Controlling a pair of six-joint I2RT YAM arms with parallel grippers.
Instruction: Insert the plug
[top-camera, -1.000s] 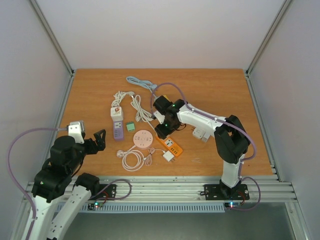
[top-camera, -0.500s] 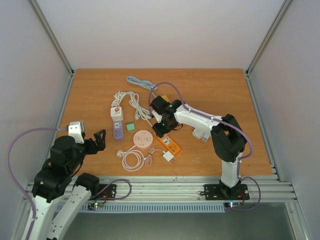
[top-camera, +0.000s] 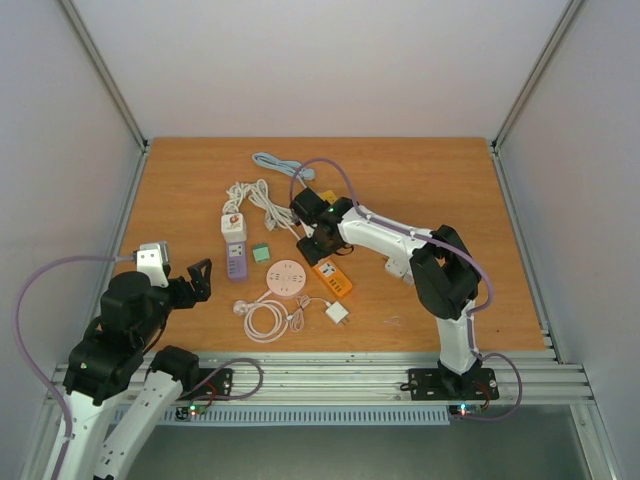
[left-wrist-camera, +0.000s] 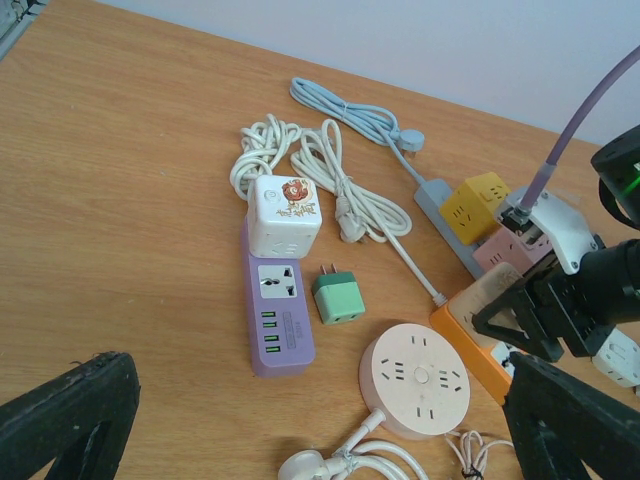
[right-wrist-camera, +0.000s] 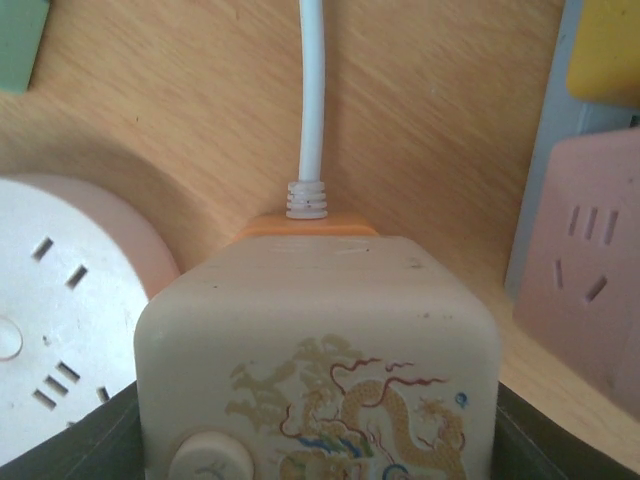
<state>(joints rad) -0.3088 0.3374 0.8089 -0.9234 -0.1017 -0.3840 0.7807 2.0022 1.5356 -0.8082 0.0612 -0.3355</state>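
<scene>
Right hand holds beige cube plug just above cord end of orange strip | strip's long axis runs far-left to near-right | left hand wide, well apart from strip | round pink socket just beside strip, little room there

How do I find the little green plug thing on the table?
On the wooden table, find the purple power strip left of the middle. Between it and the round pink socket sits the green plug: small, cordless, the only green thing.
</scene>
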